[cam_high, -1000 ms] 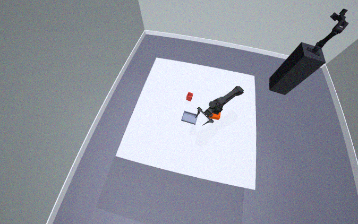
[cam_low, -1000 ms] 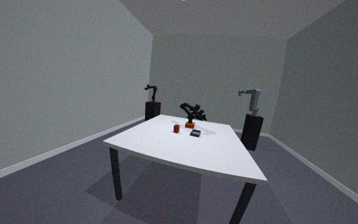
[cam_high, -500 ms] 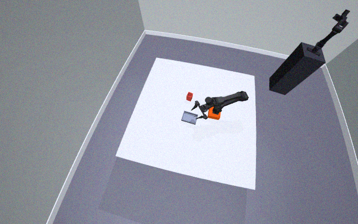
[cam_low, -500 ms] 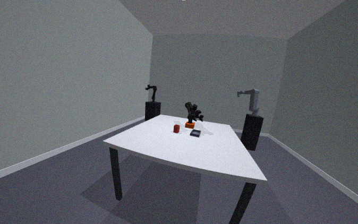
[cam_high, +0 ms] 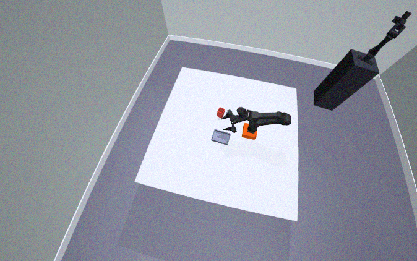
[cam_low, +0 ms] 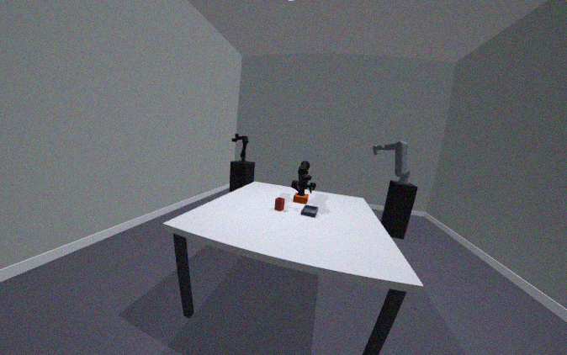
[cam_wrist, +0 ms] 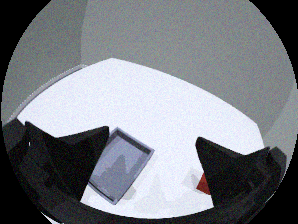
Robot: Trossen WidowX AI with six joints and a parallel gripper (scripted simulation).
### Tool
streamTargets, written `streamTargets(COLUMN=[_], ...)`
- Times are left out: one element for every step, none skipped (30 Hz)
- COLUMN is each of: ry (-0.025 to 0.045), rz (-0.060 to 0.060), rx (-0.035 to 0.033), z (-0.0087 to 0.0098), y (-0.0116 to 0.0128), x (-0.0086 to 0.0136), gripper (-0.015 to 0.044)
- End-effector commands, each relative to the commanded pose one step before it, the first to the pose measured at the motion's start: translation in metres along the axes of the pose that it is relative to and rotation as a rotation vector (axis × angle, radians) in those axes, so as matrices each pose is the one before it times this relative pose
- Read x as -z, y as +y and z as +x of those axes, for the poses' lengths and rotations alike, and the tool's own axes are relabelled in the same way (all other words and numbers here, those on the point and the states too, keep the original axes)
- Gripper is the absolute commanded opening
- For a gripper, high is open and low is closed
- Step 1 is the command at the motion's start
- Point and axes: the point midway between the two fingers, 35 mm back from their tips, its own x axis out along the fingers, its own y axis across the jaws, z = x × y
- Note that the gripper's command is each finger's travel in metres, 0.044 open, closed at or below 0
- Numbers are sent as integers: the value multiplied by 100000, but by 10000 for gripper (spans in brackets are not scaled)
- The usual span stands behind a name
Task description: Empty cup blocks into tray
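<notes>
We see a plain white table top on black legs, with a solid red cup and a grey-blue tray whose rim looks darker than its floor. Our arm and its gripper are black, over a bright orange base. Around us we find grey-green walls, white skirting and a muted purple-grey floor.
</notes>
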Motion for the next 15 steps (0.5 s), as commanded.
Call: streamTargets(ry=[839, 223, 218, 223, 217, 212, 206, 200, 194, 188, 182, 176, 170, 133, 129], rz=[3267, 1076, 1078, 1107, 1109, 1112, 1114, 1116, 1119, 1121, 1123, 1126, 1128, 1011, 1015], rx=[5652, 1762, 1762, 1702, 1701, 1701, 1700, 1700, 1700, 1699, 1699, 1698, 1698, 1680, 1685], z=[-90, -27, -29, -31, -33, -34, -36, -37, -38, -40, -41, -43, -44, -41, -43], y=[-1793, -540, -541, -523, -524, -525, -526, -527, -528, -529, -530, -531, -532, -529, -532], x=[274, 80, 80, 81, 80, 80, 80, 79, 79, 78, 78, 77, 77, 69, 70], gripper=[440, 440, 440, 440, 440, 440, 440, 440, 440, 440, 440, 440, 440, 440, 440])
